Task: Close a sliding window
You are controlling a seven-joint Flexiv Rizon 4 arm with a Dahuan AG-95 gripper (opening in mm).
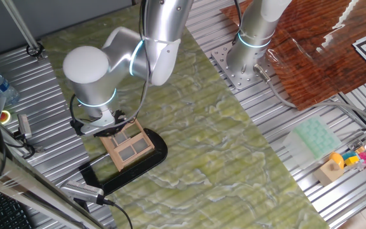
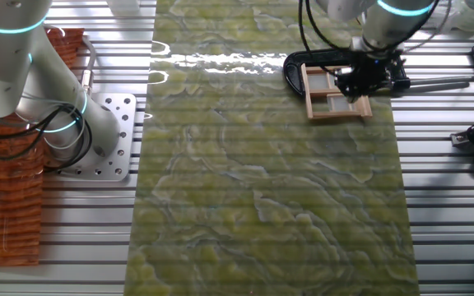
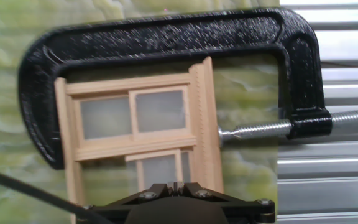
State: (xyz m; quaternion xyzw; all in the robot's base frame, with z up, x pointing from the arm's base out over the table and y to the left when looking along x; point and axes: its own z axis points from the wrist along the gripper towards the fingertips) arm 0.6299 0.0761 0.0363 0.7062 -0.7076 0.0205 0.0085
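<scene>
Tan wood frames the sliding window [image 3: 138, 134], which lies flat on the green marbled surface [image 1: 221, 152], held inside a black C-clamp [image 3: 166, 37]. Above its near edge hovers the claw [image 3: 176, 185]; its fingers are closed together.

The sliding window [image 1: 128, 146] lies flat on the green tabletop [image 1: 221, 159] near its left edge, framed by a black clamp [image 1: 146, 163]. The gripper [image 1: 113, 125] hangs at the window's upper-left end; its jaws are closed.
</scene>
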